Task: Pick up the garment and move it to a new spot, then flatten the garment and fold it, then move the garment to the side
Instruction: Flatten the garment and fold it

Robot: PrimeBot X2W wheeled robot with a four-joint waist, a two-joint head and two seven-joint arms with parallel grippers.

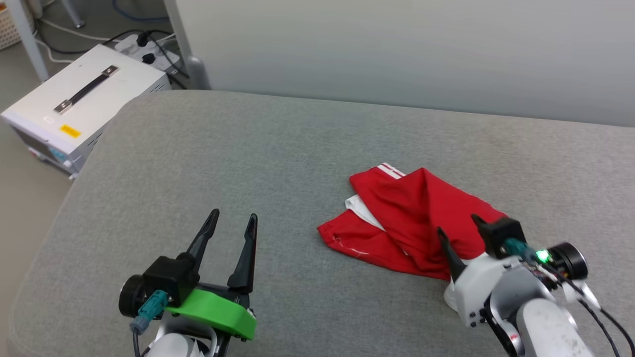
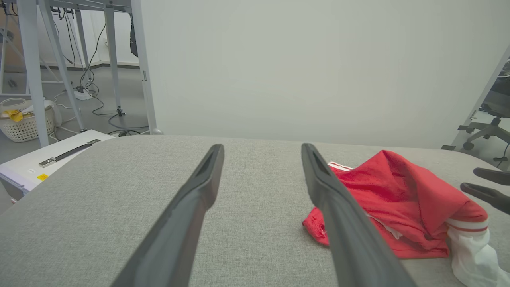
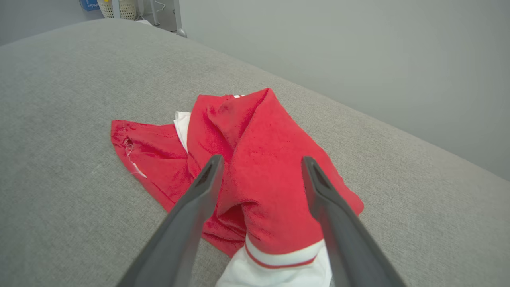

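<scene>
The garment (image 1: 412, 218) is a red jersey lying crumpled in a heap on the grey padded surface (image 1: 248, 158), right of centre. White sleeve fabric and red-and-white stripe trim show at its edges; the "23" is hidden. In the right wrist view the garment (image 3: 255, 167) lies under and between the spread fingers, a white sleeve at the bottom. My right gripper (image 1: 459, 225) is open at the heap's near right edge, holding nothing. My left gripper (image 1: 233, 215) is open over bare surface well to the left. In the left wrist view the garment (image 2: 398, 199) lies right of the fingers.
A white box with a black handle (image 1: 79, 99) stands on the floor beyond the surface's far left corner, with cables and a power strip (image 1: 144, 47) behind it. A pale wall panel (image 1: 397, 49) runs along the far edge. A laundry basket (image 2: 24, 123) sits on the floor.
</scene>
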